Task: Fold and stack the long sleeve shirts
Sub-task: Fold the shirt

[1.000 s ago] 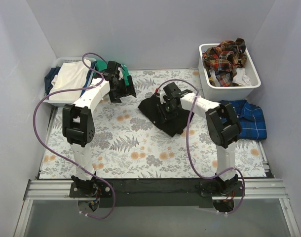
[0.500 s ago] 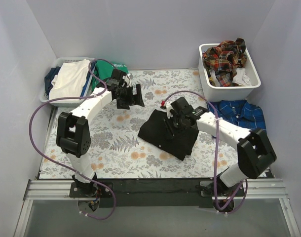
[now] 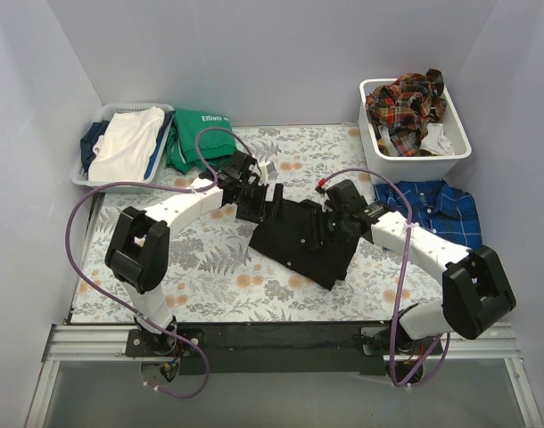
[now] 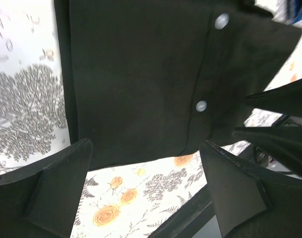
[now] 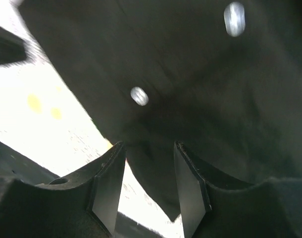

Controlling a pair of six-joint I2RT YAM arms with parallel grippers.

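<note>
A large black long sleeve shirt (image 3: 299,242) lies folded in the middle of the table, its white buttons showing in the left wrist view (image 4: 141,74). My left gripper (image 3: 259,201) hovers at the shirt's back left edge. Its fingers are wide open over the floral cloth and hold nothing (image 4: 146,198). My right gripper (image 3: 333,223) sits low over the shirt's back right part. Its jaws stand apart with a black corner (image 5: 156,183) lying loose between them (image 5: 150,191). A blue plaid shirt (image 3: 443,210) lies at the right. Red-orange plaid shirts (image 3: 404,100) fill the bin.
The white bin (image 3: 461,147) stands at the back right. A basket (image 3: 86,176) with white and blue clothes is at the back left, with a green top with white lettering (image 3: 196,135) beside it. The floral tablecloth (image 3: 210,267) covers the table.
The black shirt was pulled nearer and flattened. My left gripper swung from the green top to the shirt's left edge. My right gripper shifted right, and its jaws opened wider.
</note>
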